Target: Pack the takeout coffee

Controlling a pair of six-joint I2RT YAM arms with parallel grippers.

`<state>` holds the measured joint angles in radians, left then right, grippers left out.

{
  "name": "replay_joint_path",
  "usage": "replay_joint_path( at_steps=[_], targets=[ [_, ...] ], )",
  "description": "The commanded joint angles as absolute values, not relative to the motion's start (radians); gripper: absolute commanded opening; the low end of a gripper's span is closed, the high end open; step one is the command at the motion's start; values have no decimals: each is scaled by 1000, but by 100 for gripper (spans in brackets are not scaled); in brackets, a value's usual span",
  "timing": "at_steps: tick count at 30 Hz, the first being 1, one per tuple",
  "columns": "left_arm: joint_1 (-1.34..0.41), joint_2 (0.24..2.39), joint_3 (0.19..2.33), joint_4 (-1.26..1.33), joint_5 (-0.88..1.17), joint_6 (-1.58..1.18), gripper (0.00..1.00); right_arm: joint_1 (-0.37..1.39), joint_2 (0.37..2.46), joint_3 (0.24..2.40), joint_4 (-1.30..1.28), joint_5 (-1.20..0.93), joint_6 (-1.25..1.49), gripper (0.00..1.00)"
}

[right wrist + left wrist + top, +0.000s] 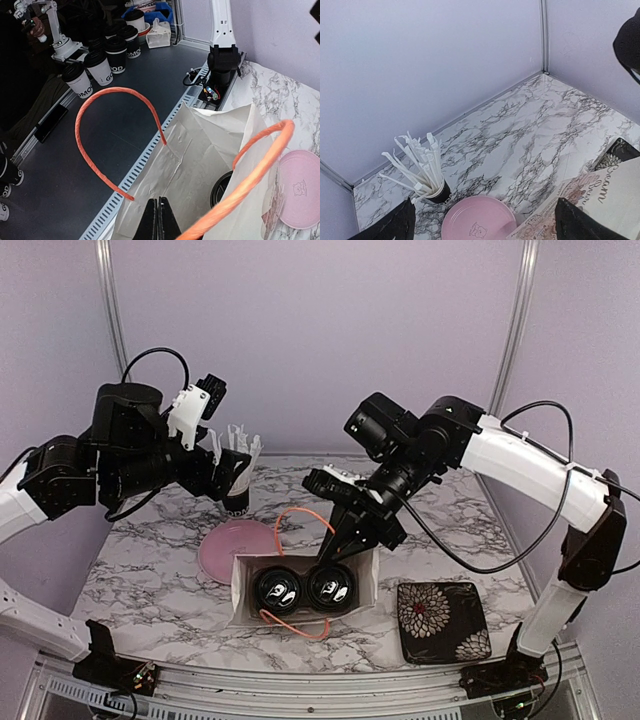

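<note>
Two takeout coffee cups with round black lids (277, 589) (331, 589) stand side by side inside a white paper bag (242, 592) with orange handles. The right wrist view shows one lid (222, 187) deep in the bag (200, 150). My right gripper (345, 540) (159, 220) is shut at the bag's far rim, its tips empty beside an orange handle (260, 155). My left gripper (222, 462) (485, 225) hangs wide open and holds nothing, raised above the table's back left with its fingers (395, 225) far apart.
A black cup full of white sticks (236, 490) (437, 192) stands at the back left. In front of it lies a pink plate (240, 548) (480, 220). A dark floral dish (443, 620) sits right of the bag. Several other cups (100, 62) stand on a dark tabletop beyond the table.
</note>
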<state>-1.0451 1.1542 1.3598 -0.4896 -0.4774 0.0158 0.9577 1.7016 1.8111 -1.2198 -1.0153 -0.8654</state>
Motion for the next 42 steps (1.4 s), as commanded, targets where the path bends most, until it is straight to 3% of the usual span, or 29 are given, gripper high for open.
replay_joint_path(
  at_steps=[1,12,31,42],
  targets=[
    [-1008,1141,1336,-424,-552,15,98,984,1704,1809,-1252,-1042,-885,0],
    [-918,1135,1245,-388,-502,-67,99,995,1730,1803,-1270,-1076,-897,0],
    [-827,1200,1156,-269,-344,-39,99,1295,1779,1711,-1272,-965,-850,0],
    [-827,1147,1135,-259,-343,-81,99,1230,1763,1841,-1304,-928,-844,0]
  ],
)
